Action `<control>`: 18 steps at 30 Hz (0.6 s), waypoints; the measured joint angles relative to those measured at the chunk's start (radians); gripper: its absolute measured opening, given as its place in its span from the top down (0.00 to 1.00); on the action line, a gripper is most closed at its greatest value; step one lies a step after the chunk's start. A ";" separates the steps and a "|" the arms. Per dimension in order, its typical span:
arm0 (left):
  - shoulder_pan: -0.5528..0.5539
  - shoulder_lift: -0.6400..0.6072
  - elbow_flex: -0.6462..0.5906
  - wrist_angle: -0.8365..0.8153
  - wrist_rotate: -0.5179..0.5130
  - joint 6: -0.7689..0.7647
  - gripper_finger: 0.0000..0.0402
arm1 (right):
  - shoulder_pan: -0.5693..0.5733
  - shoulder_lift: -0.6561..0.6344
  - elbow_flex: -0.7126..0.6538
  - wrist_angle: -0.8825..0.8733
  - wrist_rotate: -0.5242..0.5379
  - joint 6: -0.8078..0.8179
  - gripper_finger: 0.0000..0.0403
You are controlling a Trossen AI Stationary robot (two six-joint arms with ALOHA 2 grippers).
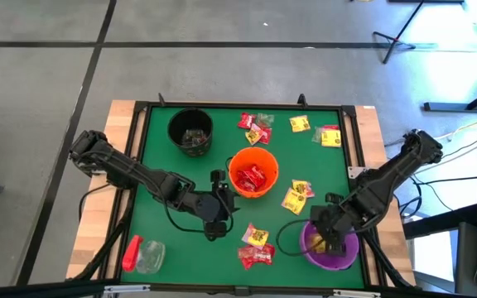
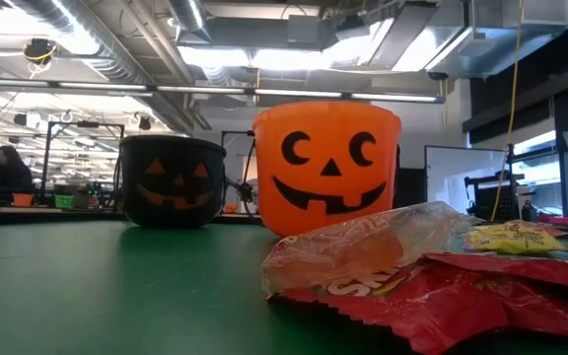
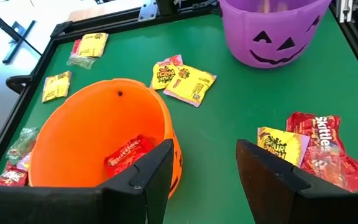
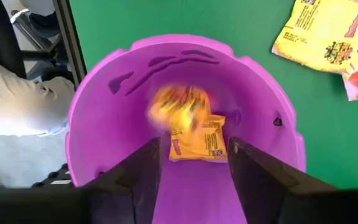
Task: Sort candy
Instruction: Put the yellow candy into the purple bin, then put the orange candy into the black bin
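My right gripper (image 4: pixel 194 180) hangs open over the purple bucket (image 1: pixel 350 257) at the table's near right, pointing down into it. A blurred yellow candy packet (image 4: pixel 176 106) is in the air inside the bucket, clear of the fingers. Another yellow packet (image 4: pixel 197 140) lies on the bucket's floor. My left gripper (image 3: pixel 201 180) stands open with nothing between its fingers, just on the near side of the orange bucket (image 1: pixel 252 157), which holds red packets (image 3: pixel 126 155). Loose red and yellow candy (image 1: pixel 257 246) lies on the green mat.
A black bucket (image 1: pixel 190 131) stands at the far left and holds some candy. More packets lie at the far side (image 1: pixel 255 128), far right (image 1: pixel 328 136) and between the buckets (image 1: pixel 296 196). A red-capped clear jar (image 1: pixel 143 252) lies at the near left. A raised frame (image 1: pixel 354 141) rims the mat.
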 joint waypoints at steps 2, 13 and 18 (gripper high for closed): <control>0.000 0.000 0.000 0.000 -0.005 0.001 0.58 | -0.007 0.000 0.000 -0.001 -0.010 0.000 0.53; 0.000 0.000 0.000 0.000 -0.020 0.001 0.58 | -0.032 0.000 0.019 -0.018 -0.030 -0.027 0.53; 0.000 0.000 0.000 -0.001 -0.020 0.001 0.58 | -0.092 -0.001 0.090 -0.053 0.078 -0.132 0.53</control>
